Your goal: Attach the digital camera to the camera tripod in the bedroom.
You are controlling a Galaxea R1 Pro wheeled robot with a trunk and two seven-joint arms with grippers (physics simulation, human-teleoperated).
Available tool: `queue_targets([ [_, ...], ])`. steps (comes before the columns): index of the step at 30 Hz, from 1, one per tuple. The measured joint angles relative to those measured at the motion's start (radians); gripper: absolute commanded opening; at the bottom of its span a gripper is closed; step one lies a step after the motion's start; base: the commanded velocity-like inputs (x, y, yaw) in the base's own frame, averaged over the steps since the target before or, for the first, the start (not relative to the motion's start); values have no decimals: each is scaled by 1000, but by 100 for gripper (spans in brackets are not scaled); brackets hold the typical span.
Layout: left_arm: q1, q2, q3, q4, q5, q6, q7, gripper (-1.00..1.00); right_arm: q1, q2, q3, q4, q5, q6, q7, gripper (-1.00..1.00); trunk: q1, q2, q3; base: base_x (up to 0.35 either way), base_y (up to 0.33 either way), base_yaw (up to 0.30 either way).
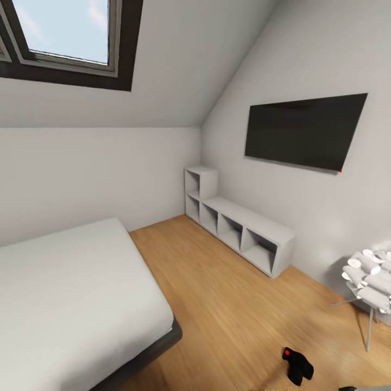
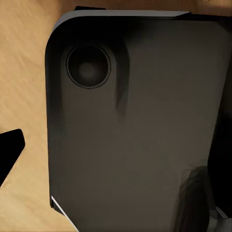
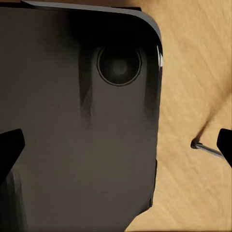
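Bedroom with white walls, wood plank floor [image 1: 228, 304], grey-framed bed [image 1: 70, 293] at left, white cube shelves [image 1: 239, 228] under a wall-mounted black screen [image 1: 304, 130], white lamp [image 1: 372, 282] at right, digital camera [image 1: 297, 365] lying on the floor near that lamp, both end effectors' opening cannot be told

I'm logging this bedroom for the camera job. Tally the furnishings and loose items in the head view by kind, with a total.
Bed: 1
Cube shelf unit: 1
Wall screen: 1
Skylight window: 1
White lamp: 1
Digital camera, lying on the wood floor: 1
Total: 6
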Motion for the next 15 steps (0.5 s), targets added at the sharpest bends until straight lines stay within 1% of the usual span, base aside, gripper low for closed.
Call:
queue_targets([
  [15, 0, 0, 0, 0, 0, 0, 0, 100, 1, 0, 0, 0, 0, 0, 0, 100, 0, 0, 0, 0, 320, -291],
])
